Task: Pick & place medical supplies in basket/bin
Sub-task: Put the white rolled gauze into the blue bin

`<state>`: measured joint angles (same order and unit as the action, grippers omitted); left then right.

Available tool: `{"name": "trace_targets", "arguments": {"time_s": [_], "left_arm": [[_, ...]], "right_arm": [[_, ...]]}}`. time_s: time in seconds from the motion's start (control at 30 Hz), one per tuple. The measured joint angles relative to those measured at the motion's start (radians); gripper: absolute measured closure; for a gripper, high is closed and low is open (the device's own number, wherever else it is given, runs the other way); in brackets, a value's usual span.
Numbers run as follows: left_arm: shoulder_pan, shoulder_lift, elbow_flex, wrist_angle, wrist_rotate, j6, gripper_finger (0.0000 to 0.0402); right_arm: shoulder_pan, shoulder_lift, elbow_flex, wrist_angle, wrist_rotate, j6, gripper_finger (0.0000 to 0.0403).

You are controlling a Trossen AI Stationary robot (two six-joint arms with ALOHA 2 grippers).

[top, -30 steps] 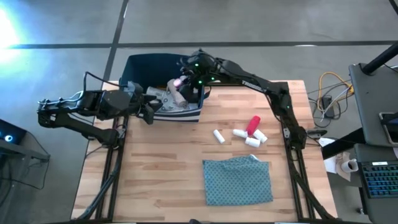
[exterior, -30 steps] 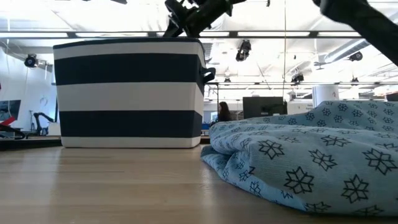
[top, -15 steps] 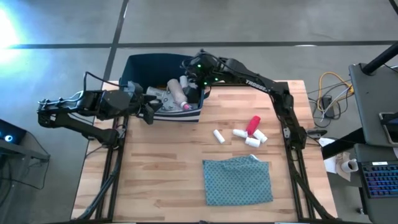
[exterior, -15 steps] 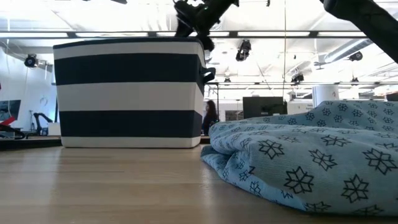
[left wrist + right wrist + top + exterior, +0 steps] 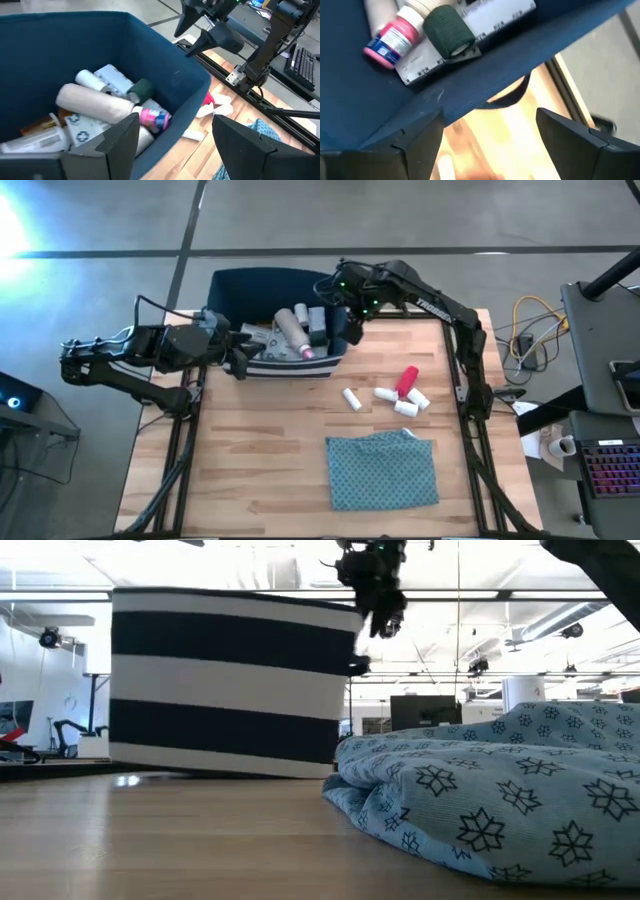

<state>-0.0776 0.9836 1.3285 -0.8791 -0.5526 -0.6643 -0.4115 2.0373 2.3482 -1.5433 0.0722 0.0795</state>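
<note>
The dark navy rectangular plastic bin (image 5: pixel 232 285) with white stripes sits at the table's far edge, holding a white-capped pink bottle (image 5: pixel 154 118) with an illegible label, a dark green roll (image 5: pixel 449 31) and white packets (image 5: pixel 112 80). Right gripper (image 5: pixel 352 318): empty, fingers spread, above the bin's right rim. Left gripper (image 5: pixel 243 360): fingers apart at the near-left wall. No writing can be read

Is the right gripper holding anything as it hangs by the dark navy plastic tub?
No, the right gripper hangs open and empty over the rim of the dark navy plastic tub.
</note>
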Motion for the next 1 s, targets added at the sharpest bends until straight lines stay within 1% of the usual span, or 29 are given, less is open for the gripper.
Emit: {"name": "trace_targets", "arguments": {"time_s": [0.1, 0.23, 0.3, 0.33, 0.4, 0.47, 0.5, 0.57, 0.63, 0.73, 0.83, 0.9, 0.93, 1.0], "left_arm": [[0.0, 0.0, 0.0, 0.0, 0.0, 0.0, 0.0171], [0.0, 0.0, 0.0, 0.0, 0.0, 0.0, 0.0171], [0.0, 0.0, 0.0, 0.0, 0.0, 0.0, 0.0171], [0.0, 0.0, 0.0, 0.0, 0.0, 0.0, 0.0171], [0.0, 0.0, 0.0, 0.0, 0.0, 0.0, 0.0171], [0.0, 0.0, 0.0, 0.0, 0.0, 0.0, 0.0171], [0.0, 0.0, 0.0, 0.0, 0.0, 0.0, 0.0171], [0.0, 0.0, 0.0, 0.0, -0.001, 0.0, 0.0171], [0.001, 0.0, 0.0, 0.0, -0.001, 0.0, 0.0171], [0.001, 0.0, 0.0, 0.0, -0.001, 0.0, 0.0171], [0.001, 0.0, 0.0, 0.0, -0.001, 0.0, 0.0171], [0.0, 0.0, 0.0, 0.0, -0.001, 0.0, 0.0171], [0.0, 0.0, 0.0, 0.0, -0.001, 0.0, 0.0171], [0.0, 0.0, 0.0, 0.0, -0.001, 0.0, 0.0171]], "right_arm": [[-0.007, 0.0, -0.005, -0.009, -0.001, -0.006, 0.0099], [0.016, -0.035, -0.01, 0.143, -0.02, -0.035, 0.0099], [0.027, -0.072, -0.009, 0.214, 0.004, -0.04, 0.0099], [0.033, -0.09, -0.008, 0.235, 0.043, -0.038, 0.0099], [0.034, -0.118, -0.007, 0.235, 0.19, -0.014, 0.0099], [0.025, -0.135, -0.016, 0.189, 0.335, 0.018, 0.0099], [0.014, -0.14, -0.021, 0.148, 0.367, 0.034, 0.0099], [-0.017, -0.147, -0.034, 0.058, 0.35, 0.09, 0.0099], [-0.054, -0.149, -0.069, -0.031, 0.297, 0.149, 0.0099], [-0.085, -0.147, -0.19, -0.011, 0.205, 0.186, 0.0099], [-0.08, -0.132, -0.32, 0.08, 0.087, 0.161, 0.0099], [-0.06, -0.114, -0.402, 0.15, 0.049, 0.14, 0.0099], [-0.047, -0.106, -0.432, 0.218, 0.022, 0.127, 0.0099], [-0.022, -0.106, -0.474, 0.341, 0.019, 0.098, 0.0099]]}}
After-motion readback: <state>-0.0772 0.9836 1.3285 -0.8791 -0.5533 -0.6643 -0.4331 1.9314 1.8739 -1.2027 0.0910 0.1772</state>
